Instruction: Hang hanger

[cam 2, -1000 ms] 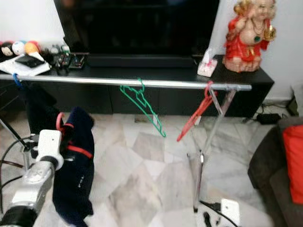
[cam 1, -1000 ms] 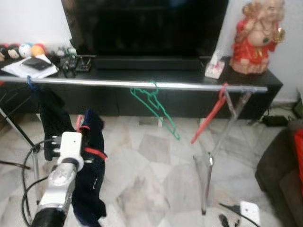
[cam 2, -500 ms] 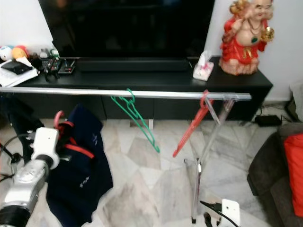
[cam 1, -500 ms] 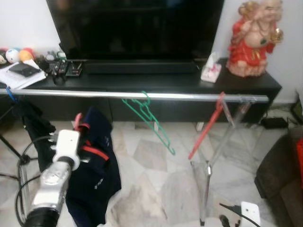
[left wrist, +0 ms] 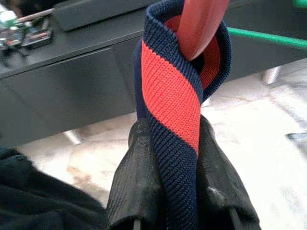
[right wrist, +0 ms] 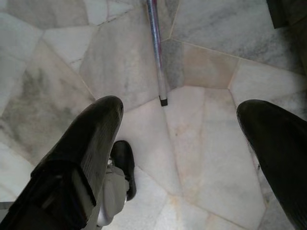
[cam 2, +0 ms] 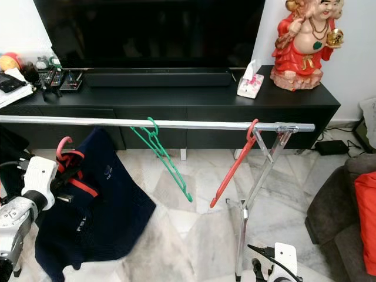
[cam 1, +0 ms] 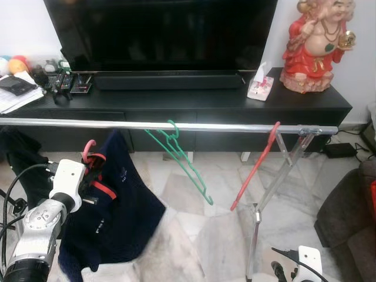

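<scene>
The left gripper [left wrist: 168, 191] pinches the navy-and-red ribbed collar [left wrist: 170, 96] of a dark navy garment [cam 1: 117, 217] carried on a red plastic hanger [cam 1: 89, 151], held just below the long silver metal rail [cam 1: 117, 124]. The right gripper [right wrist: 182, 158] hangs low over pale marble floor [right wrist: 201, 143], fingers [right wrist: 91, 139] spread wide. On the rail hang a green plastic hanger [cam 1: 179, 153] and a second red hanger [cam 1: 255, 167]. Behind stands a black TV cabinet [cam 1: 205, 103].

No lettering can be read; the small pale mark on the dark navy garment [cam 1: 120, 202] is too blurred to make out.
</scene>
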Available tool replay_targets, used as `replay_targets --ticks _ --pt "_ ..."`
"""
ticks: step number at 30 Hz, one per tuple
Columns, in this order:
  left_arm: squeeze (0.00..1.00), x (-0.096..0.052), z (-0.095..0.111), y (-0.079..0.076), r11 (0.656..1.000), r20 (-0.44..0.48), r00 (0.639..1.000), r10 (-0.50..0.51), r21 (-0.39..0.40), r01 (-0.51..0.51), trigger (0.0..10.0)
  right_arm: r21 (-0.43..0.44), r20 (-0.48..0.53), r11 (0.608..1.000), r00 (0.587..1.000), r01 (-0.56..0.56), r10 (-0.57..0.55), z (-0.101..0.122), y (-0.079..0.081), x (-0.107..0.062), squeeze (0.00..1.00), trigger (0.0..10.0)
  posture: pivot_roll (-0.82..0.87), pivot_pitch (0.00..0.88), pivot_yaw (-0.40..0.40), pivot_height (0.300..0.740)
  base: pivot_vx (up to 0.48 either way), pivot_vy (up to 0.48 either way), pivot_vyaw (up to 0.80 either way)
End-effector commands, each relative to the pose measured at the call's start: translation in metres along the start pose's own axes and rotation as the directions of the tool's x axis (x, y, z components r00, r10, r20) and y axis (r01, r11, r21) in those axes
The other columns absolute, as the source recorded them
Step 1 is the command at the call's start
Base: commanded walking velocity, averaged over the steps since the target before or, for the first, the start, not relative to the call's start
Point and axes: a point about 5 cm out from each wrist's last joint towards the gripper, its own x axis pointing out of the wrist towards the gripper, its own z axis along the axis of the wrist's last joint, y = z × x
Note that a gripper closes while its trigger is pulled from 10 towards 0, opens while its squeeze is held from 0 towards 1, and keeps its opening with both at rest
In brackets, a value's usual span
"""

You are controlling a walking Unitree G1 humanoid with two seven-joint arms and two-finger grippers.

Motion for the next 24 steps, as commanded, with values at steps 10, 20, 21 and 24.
replay_targets --ticks 10,20,21,24 --pt "0.0 0.018 0.029 -0.03 0.984 0.102 0.979 -0.178 0.026 0.177 10.0 0.004 -0.005 1.0 1.0 0.001 -0.001 -0.003 0.0 0.0 0.0 10.0 -0.11 0.018 0.013 0.74 0.0 0.0 0.0" --pt "0.0 0.04 0.036 -0.034 0.994 0.106 0.989 -0.107 0.003 0.107 10.0 0.005 -0.008 1.0 1.0 -0.001 0.001 -0.004 0.001 -0.001 0.0 10.0 -0.12 0.004 0.021 0.74 0.0 0.0 0.0" --pt "0.0 0.04 0.036 -0.035 0.994 0.107 0.988 -0.109 0.0 0.11 10.0 0.006 -0.008 1.0 1.0 -0.001 0.001 -0.005 0.001 -0.001 0.0 10.0 -0.12 0.004 0.021 0.74 0.0 0.0 0.0" --pt "0.0 0.042 0.035 -0.038 0.993 0.105 0.988 -0.116 0.001 0.116 10.0 0.008 -0.008 1.0 1.0 0.0 0.0 -0.005 0.002 -0.001 0.0 10.0 -0.12 0.001 0.023 0.74 0.0 0.0 0.0"
